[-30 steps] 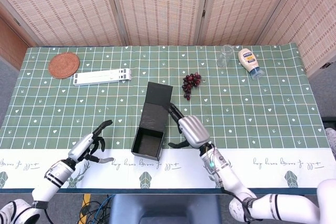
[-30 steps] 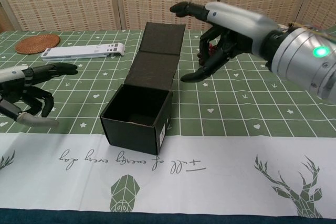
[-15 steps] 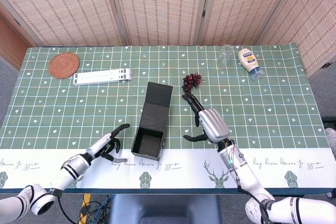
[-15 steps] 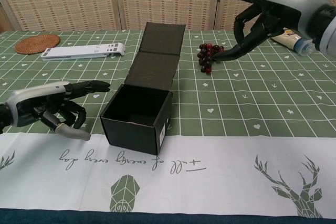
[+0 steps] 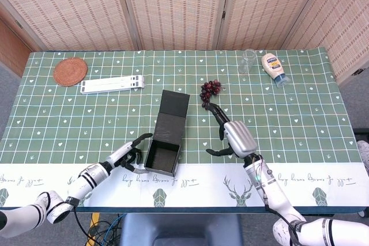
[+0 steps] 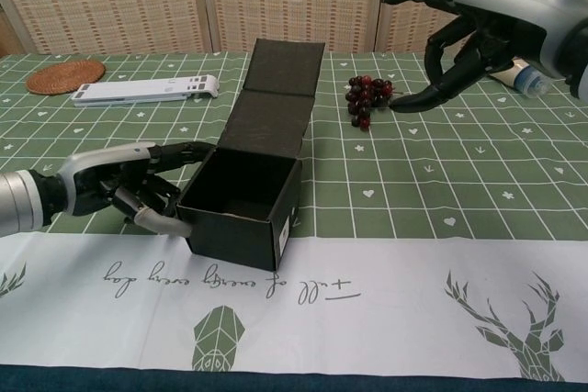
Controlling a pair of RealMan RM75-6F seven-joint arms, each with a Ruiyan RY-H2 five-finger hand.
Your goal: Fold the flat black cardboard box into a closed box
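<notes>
The black cardboard box (image 5: 162, 157) (image 6: 241, 208) stands open-topped near the table's front edge. Its lid flap (image 5: 172, 116) (image 6: 280, 98) lies back, sloping away from me. My left hand (image 5: 130, 152) (image 6: 129, 190) reaches the box's left wall, one finger lying along the wall's top edge and the thumb by its lower corner; it holds nothing. My right hand (image 5: 234, 136) (image 6: 478, 17) hovers to the right of the box, well apart from it, with fingers spread and empty.
A bunch of dark grapes (image 5: 210, 90) (image 6: 366, 98) lies just right of the lid. At the back are a woven coaster (image 5: 70, 71) (image 6: 64, 76), a white folding stand (image 5: 112, 84) (image 6: 147, 89), a glass (image 5: 248, 60) and a sauce bottle (image 5: 274, 68).
My left hand has slid right across the table until it touches the box's left wall. My right hand has drawn back from the lid to the right and risen.
</notes>
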